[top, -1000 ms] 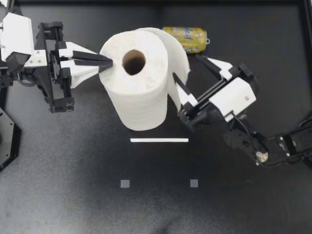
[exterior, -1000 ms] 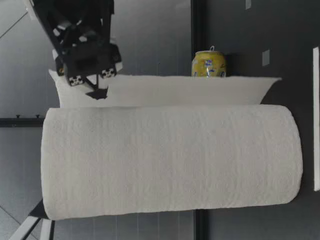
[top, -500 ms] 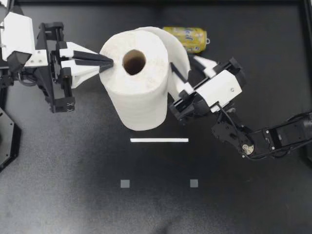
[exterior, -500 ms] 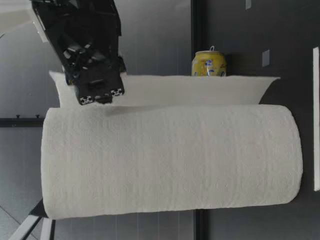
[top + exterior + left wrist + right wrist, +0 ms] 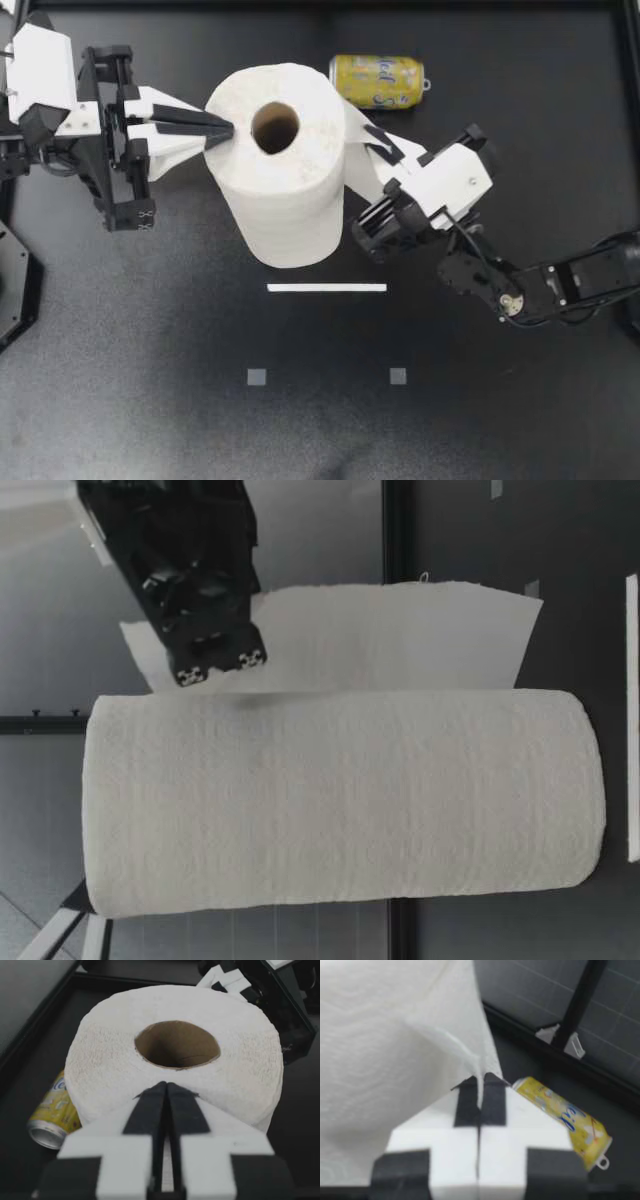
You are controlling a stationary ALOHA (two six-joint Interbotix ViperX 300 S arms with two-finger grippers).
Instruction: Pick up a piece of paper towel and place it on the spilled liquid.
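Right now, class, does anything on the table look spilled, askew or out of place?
The yellow can lies tipped on its side beside the paper towel roll, though no liquid shows around it. One loose sheet is pinched in my right gripper.

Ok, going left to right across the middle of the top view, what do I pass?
Left gripper, fingers shut → paper towel roll → loose sheet → right gripper, shut on that sheet. The can overlaps these, so I leave it out.
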